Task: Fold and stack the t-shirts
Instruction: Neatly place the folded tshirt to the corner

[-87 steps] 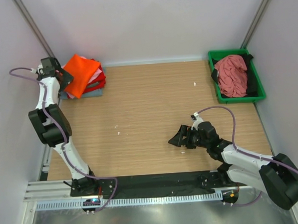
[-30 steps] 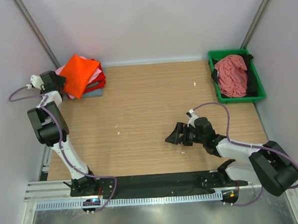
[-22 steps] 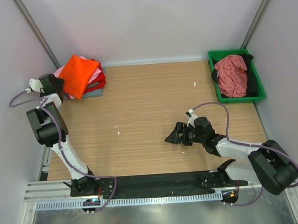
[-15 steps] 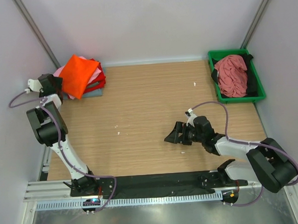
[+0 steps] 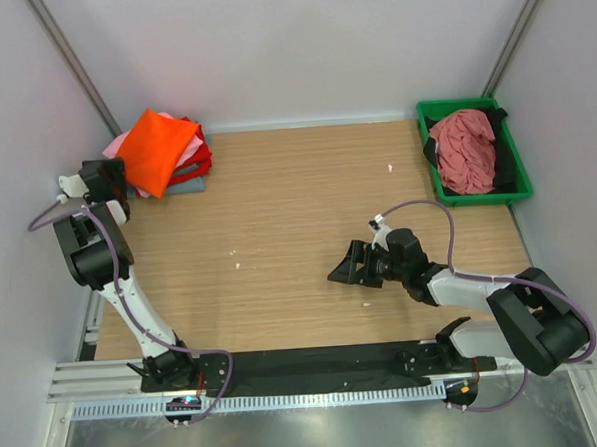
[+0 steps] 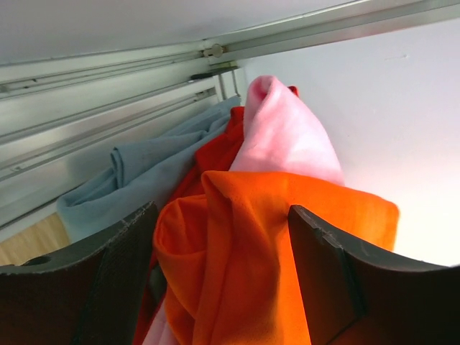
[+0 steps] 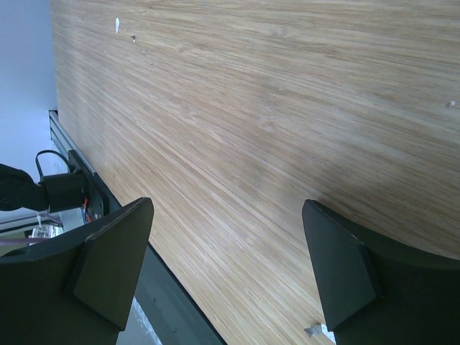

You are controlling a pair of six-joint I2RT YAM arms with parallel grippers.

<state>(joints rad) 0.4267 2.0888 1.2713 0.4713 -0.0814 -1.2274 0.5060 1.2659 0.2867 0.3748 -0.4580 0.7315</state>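
Currently left arm (image 5: pixel 98 256) reaching forward along left wall, left gripper (image 6: pixel 221 215) spread beside orange tee (image 5: pixel 159 149); right arm (image 5: pixel 464 287) bent, right gripper spread low over table (image 5: pixel 278 205), empty

Wooden table (image 5: pixel 297 204) carries a pile of t-shirts (image 5: pixel 165 150) in its far-left corner; green tray (image 5: pixel 455 104) far right; white specks (image 5: pixel 391 167) between.

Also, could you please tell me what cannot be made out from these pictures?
Black t-shirt, top view: mostly buried under the dusty rose t-shirt in the green tray.
Folded t-shirts under the orange t-shirt, top view: covered, so count unclear.
Grey-blue t-shirt, left wrist view: lower part behind the jaws, cut by the edge.
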